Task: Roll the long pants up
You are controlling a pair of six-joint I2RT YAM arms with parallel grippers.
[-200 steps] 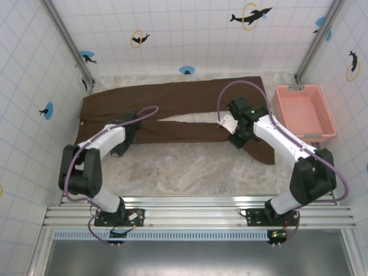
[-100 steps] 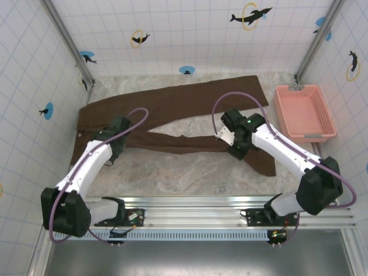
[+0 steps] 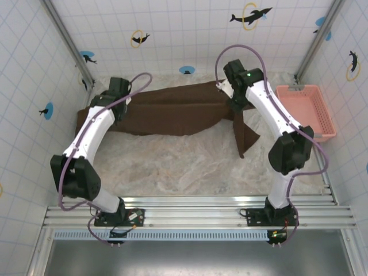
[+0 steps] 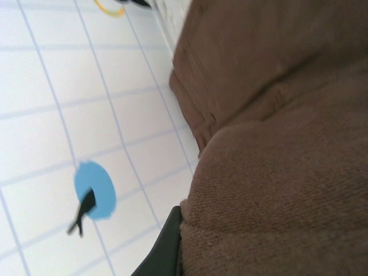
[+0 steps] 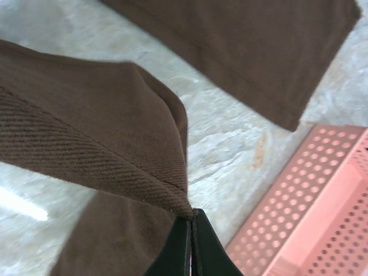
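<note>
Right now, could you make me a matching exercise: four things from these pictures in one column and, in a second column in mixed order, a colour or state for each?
1 pants
2 basket
3 left gripper
4 right gripper

a pink
b shut on pants beside the basket
c brown
d shut on pants by the left wall

Pairs: 1-c, 2-a, 3-d, 4-b

Left gripper [image 3: 119, 102] fingertips lay buried under long pants [image 3: 172, 112] fold; left wrist close-up blurred; pink basket [image 5: 322, 201] ran off frame edge.
</note>
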